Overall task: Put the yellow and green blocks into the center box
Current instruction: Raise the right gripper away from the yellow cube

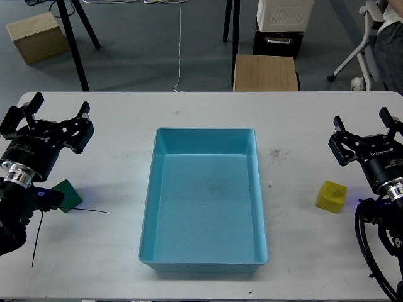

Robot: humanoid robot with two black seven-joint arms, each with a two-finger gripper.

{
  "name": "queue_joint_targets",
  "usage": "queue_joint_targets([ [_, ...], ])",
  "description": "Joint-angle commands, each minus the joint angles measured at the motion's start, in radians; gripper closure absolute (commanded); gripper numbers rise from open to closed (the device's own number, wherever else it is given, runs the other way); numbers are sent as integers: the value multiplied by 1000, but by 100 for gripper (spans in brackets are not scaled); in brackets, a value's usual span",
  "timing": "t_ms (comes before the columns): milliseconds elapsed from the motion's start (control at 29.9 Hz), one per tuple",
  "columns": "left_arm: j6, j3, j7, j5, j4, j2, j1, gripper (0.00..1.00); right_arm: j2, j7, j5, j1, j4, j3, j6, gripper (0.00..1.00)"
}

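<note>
Not yet started: center box (204, 248) empty mid-worktop (296, 251), green block (68, 193) beside the left hand (49, 118), yellow block (331, 195) beside the right hand (365, 131), both hands released, so next lowering onto a cube and clenching.

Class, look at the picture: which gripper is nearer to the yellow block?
Right. The right gripper hovers just above-right of the yellow block; the left gripper is across the table.

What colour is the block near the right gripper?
Yellow block, seen best in the head view.
</note>
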Motion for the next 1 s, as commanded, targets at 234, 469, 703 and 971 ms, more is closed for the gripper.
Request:
queue_joint_targets([
  [234, 0, -1, 0, 2, 3, 0, 2, 0, 0, 8, 1, -8, 0, 16, 10, 1],
  [469, 0, -1, 0, 0, 12, 0, 2, 0, 0, 14, -198, 3, -4, 23, 87, 1],
  [703, 0, -1, 0, 0, 15, -2, 3, 0, -176, 114, -749, 139, 0, 28, 53, 1],
  [971, 0, -1, 0, 0, 33, -2, 3, 0, -556, 239, -1021, 389, -79, -183, 21, 3],
])
